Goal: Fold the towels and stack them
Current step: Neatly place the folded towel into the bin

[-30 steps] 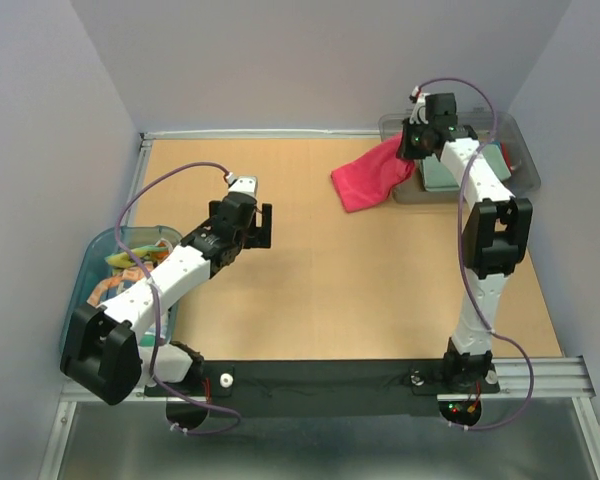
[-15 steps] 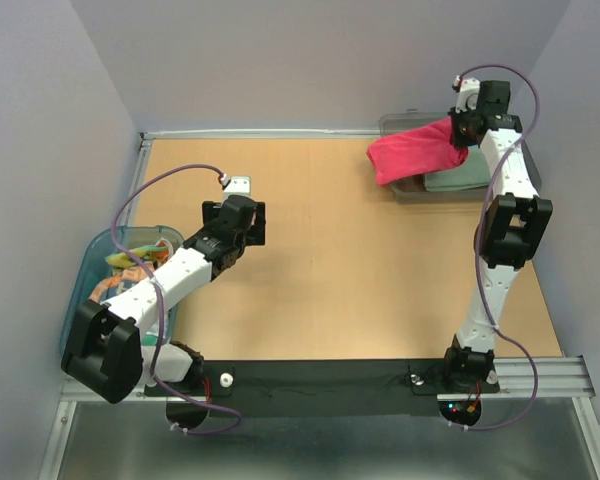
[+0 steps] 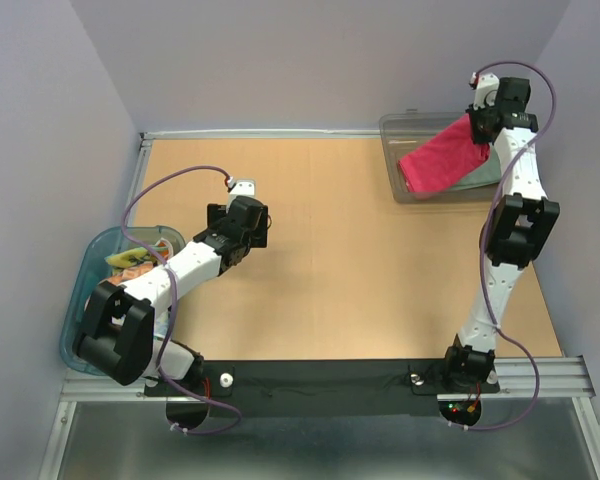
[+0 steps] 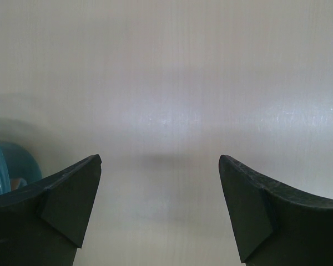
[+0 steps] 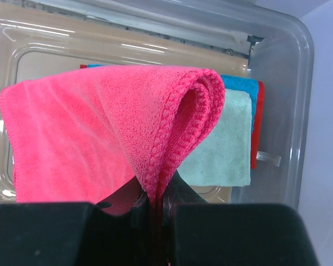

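we are partway through. the right gripper is clamped on the doubled edge of the magenta pink towel. the towel hangs folded over itself just above the clear plastic bin, not yet set down.

inside the bin a stack already lies flat and squared: a mint green towel on top, a blue towel under it, and the edge of a red towel below that. we judge three towels done and the pink one about to join them.

across the table from the bin, at the opposite near corner, the blue-rimmed tub holds a loose heap of unfolded towels in yellow, orange and green. those are what is left to fold. the left gripper stands wide open with nothing between its jaws. it sits over bare table, well apart from the bin and close to the tub.

the right wrist view alone gives us the layers of the stack and the pinch on the pink hem. from above, the pink towel covers most of the bin and only a greenish patch shows beside it. the top view alone gives us the tub's contents and how far both arms stand from the bin. the left wrist view shows only pale bare table and a sliver of the tub's wall at its edge.
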You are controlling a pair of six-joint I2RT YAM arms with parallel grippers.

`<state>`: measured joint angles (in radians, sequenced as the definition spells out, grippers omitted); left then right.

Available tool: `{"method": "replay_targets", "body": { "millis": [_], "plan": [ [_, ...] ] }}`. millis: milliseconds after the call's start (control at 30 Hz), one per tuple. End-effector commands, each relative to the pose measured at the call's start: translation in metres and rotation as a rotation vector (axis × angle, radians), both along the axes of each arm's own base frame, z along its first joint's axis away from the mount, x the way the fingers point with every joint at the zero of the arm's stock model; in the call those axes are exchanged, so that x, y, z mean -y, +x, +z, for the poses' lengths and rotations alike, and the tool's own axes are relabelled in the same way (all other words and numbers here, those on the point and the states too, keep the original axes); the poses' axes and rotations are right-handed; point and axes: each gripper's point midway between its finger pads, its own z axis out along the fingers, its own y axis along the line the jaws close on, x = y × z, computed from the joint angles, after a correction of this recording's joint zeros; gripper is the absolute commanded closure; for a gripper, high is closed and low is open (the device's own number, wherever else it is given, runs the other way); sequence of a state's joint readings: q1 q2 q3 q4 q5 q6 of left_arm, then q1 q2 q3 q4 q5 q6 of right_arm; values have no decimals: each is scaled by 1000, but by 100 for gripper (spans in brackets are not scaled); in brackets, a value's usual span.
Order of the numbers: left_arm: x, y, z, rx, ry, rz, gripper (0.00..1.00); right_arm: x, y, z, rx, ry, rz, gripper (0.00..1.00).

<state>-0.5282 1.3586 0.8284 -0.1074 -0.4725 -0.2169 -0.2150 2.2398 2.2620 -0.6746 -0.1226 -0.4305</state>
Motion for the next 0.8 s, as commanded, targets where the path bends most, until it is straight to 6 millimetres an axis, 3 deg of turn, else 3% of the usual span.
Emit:
{"method": "replay_targets", "body": {
  "millis": [0,167,433,767],
  "plan": [
    [-2,4,4,26,3,10,1,12,9,14,49,-45,-26,100],
    [0,5,2,20,2,6,1,7,10,13,51,-8,-14,100],
    [-2,5,4,26,7,11,1,-16,21,49,157,99,53,100],
    [-2,5,5,26,8,9,1,13,20,40,143,30,-79,99]
  ]
}}
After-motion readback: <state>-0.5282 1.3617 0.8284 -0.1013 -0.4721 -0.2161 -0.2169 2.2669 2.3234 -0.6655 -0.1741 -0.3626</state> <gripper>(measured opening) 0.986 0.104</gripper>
